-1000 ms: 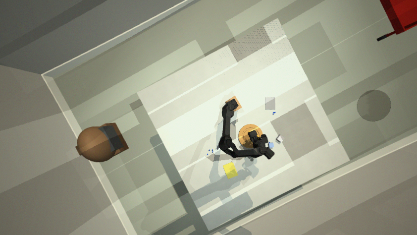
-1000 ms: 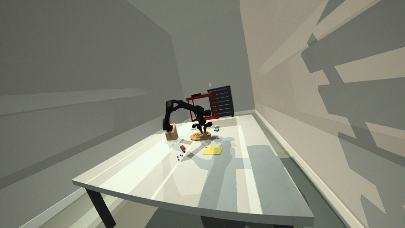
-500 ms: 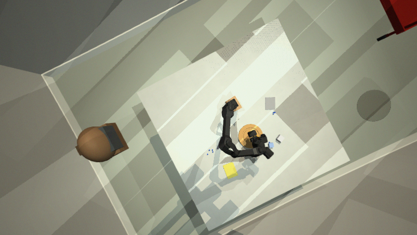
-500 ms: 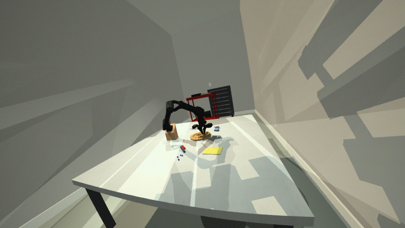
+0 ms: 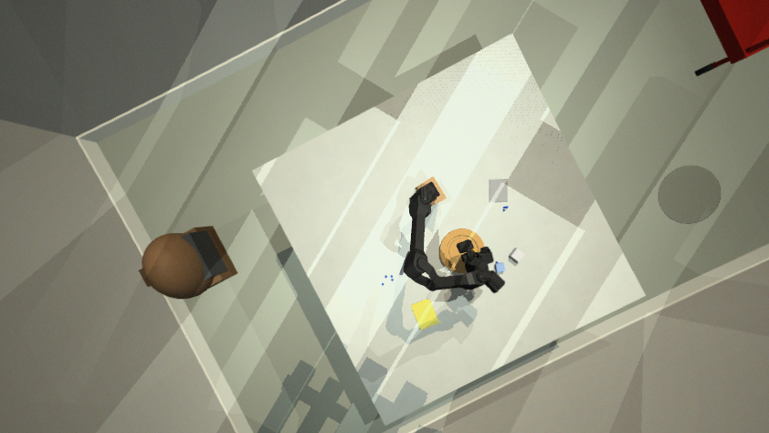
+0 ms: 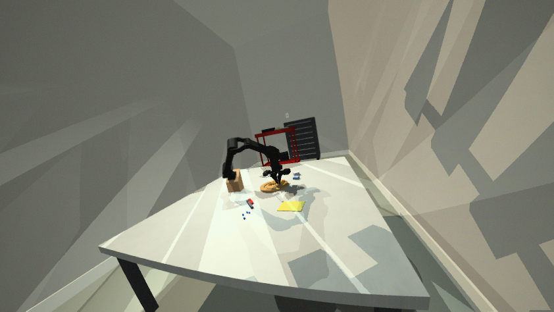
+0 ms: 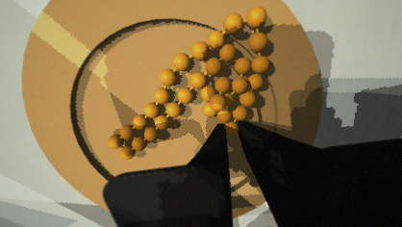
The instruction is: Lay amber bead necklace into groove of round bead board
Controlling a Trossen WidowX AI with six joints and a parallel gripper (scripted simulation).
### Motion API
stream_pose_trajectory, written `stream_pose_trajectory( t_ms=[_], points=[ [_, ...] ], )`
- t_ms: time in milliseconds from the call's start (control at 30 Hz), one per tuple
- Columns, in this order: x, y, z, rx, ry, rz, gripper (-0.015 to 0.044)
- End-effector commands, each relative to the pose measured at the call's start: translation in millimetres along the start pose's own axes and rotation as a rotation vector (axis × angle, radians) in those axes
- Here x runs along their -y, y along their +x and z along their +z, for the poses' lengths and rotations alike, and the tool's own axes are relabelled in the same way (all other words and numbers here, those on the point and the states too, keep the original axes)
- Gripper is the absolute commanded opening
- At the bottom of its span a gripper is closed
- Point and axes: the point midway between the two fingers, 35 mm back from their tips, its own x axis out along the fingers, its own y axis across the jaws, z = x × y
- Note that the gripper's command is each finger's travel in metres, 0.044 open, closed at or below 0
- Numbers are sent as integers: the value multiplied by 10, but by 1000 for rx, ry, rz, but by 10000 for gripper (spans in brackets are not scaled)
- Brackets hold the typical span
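Note:
The round bead board (image 5: pixel 446 251) (image 6: pixel 264 188) (image 7: pixel 50 96) is orange-tan wood and lies flat, with a dark ring groove. The amber bead necklace (image 7: pixel 182 62) is bunched on it in the wrist view. One narrow double strand reaches to the lower left, inside the ring. A clump and a loop lie at the upper right, and the loop's top crosses the groove outward. My gripper (image 6: pixel 277 183) (image 7: pixel 230 128) is low over the board, shut on a bead at the lower edge of the clump. The arm hides the necklace in the top view.
A yellow pad (image 5: pixel 424 313) (image 6: pixel 291 206) lies near the board. A blue block (image 5: pixel 500 267) (image 6: pixel 296 177) and a whitish block (image 5: pixel 517 255) stand beyond it. A grey square (image 5: pixel 498 190) lies farther off. Small blue pieces (image 5: pixel 391 278) (image 6: pixel 244 218) and a red-and-dark object (image 6: pixel 251 202) lie on the table.

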Motion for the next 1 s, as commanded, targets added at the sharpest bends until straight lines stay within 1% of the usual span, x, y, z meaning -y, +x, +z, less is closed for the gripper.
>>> stream_pose_trajectory(
  t_ms=[0, 600, 967],
  points=[
    [2, -5, 1, 0, 0, -1, 0],
    [0, -60, -5, -5, -4, -4, 0],
    [56, -62, -330, -6, -4, -3, 0]
  ],
)
